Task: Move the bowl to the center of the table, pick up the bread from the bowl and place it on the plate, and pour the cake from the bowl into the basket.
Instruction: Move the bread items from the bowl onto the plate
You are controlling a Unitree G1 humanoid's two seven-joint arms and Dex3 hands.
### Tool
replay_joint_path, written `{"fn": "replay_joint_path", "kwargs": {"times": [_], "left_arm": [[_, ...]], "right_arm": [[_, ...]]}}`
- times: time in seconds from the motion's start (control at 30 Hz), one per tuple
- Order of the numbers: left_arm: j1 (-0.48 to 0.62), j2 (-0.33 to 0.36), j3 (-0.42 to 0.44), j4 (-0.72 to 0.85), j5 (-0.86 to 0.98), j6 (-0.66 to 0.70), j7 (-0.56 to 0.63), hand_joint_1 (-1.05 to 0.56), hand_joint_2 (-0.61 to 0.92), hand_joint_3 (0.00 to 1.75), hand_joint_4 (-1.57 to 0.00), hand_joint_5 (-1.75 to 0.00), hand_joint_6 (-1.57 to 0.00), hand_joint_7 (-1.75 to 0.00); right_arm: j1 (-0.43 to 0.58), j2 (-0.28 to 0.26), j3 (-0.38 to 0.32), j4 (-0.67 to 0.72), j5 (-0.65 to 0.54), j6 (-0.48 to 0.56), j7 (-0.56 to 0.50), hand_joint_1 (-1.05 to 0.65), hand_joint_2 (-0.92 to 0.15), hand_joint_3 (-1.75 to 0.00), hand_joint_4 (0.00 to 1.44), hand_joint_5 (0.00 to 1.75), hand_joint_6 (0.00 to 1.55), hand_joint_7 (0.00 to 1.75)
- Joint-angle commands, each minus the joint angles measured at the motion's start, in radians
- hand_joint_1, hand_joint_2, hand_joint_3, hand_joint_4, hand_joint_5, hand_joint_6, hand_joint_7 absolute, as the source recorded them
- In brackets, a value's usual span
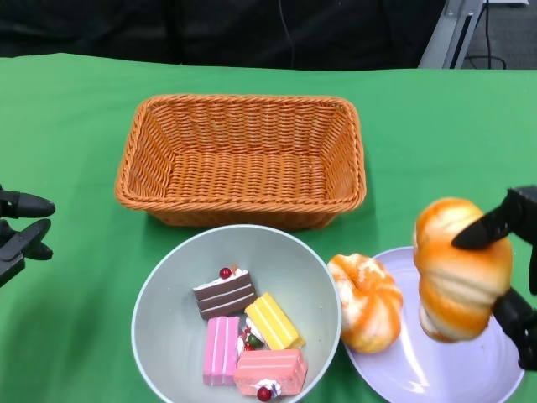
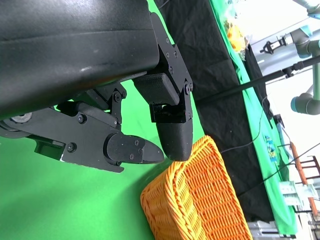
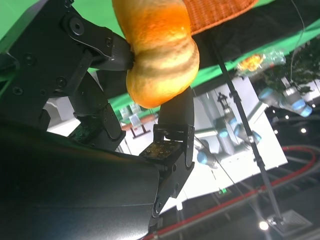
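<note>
Above plate (image 1: pixel 436 374) our right hand (image 1: pixel 512 269) grips bread (image 1: pixel 461 269) for release beside 1 placed bread (image 1: pixel 367 300); left hand (image 1: pixel 18 228) partly open, idle.

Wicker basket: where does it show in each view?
Head view: basket top centre, behind the bowl.
Right wrist view: only a corner at the top edge, behind the held bread.
Left wrist view: bottom, right of centre.
Shared landmark: green tablecloth.

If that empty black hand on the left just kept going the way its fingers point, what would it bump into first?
Probably the wicker basket: the left hand points right across bare green cloth toward it. Height is unclear, so it might pass above.
</note>
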Motion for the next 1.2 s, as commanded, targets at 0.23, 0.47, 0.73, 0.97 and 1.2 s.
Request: {"fn": "replay_joint_path", "kwargs": {"times": [0.23,0.47,0.73,0.97,1.2], "left_arm": [[-0.001,0.03,0.018,-0.021,-0.016,0.035,-0.013,-0.15,0.92,0.22,-0.81,-1.27,-0.86,-0.87],[0.01,0.026,0.024,-0.05,-0.027,0.046,-0.016,-0.15,0.92,0.21,-0.81,-1.27,-0.87,-0.86],[0.019,0.025,0.027,-0.065,-0.033,0.048,-0.021,-0.14,0.92,0.22,-0.81,-1.25,-0.87,-0.84],[0.018,0.03,0.03,-0.063,-0.031,0.051,-0.023,-0.14,0.92,0.22,-0.81,-1.26,-0.87,-0.84],[0.017,0.031,0.033,-0.062,-0.039,0.051,-0.035,-0.14,0.92,0.23,-0.81,-1.27,-0.87,-0.84]], "right_arm": [[0.06,-0.104,-0.002,0.092,-0.018,-0.021,0.078,-0.02,-0.38,-1.22,0.95,1.59,0.91,1.18],[0.049,-0.145,0.044,0.149,-0.056,0.029,0.168,-0.01,-0.54,-0.88,0.9,1.6,0.95,1.01],[0.013,-0.167,0.094,0.206,-0.137,0.067,0.19,-0.09,-0.88,-0.27,0.87,1.53,0.97,0.81],[-0.025,-0.162,0.136,0.241,-0.2,0.136,0.21,-0.16,-0.92,-0.11,0.78,1.71,0.8,1.11],[-0.039,-0.165,0.163,0.238,-0.229,0.184,0.211,-0.17,-0.92,-0.1,0.75,1.74,0.76,1.19]]}}
